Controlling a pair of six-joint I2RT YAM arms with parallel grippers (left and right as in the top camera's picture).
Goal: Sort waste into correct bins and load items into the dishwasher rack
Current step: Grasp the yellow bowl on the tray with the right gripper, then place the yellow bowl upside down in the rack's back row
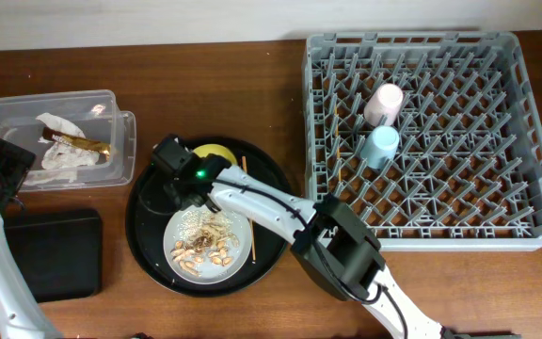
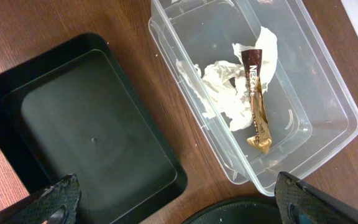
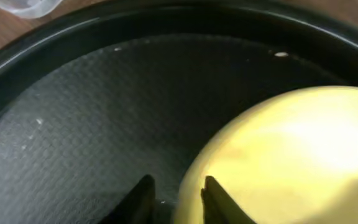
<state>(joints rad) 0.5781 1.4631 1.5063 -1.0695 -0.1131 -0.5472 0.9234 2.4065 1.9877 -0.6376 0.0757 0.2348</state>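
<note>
bowl (image 1: 213,152): on round tray (image 1: 151,252), far side, half hidden under right arm; not yet in rack.
right gripper (image 3: 178,200): over round tray's far side; fingers (image 3: 143,198) a little apart, astride bowl's edge; dark gap between one finger and edge, so no firm hold as yet, by judgement.
left gripper (image 2: 184,208): left of round tray, above box and flat tray; spread wide, nothing held.
done, waste: tissues (image 1: 62,158) and wrapper (image 1: 83,144) in box (image 1: 7,118), left of round tray.
done, items: pink cup (image 1: 385,102) and blue cup (image 1: 381,146) among pegs of rack (image 1: 478,188), right of round tray.
left, waste: scraps (image 1: 210,243) on plate (image 1: 235,250), near side of round tray.
flat tray (image 1: 55,254): left of round tray, nearer side; bare, so probably meant for scraps.
left, items: bowl, plate, one chopstick along round tray's right side, beside plate.
progress: roughly half, by judgement; bowl pickup in hand.
overhead only: whole layout, rack with both cups, plate with scraps; finger gap hidden under arm.
left wrist clearest: print on wrapper, wrapper lying across tissues, bare floor of flat tray; no rack, no bowl.
right wrist only: fingers at bowl's edge, a few pale crumbs on round tray's floor.
</note>
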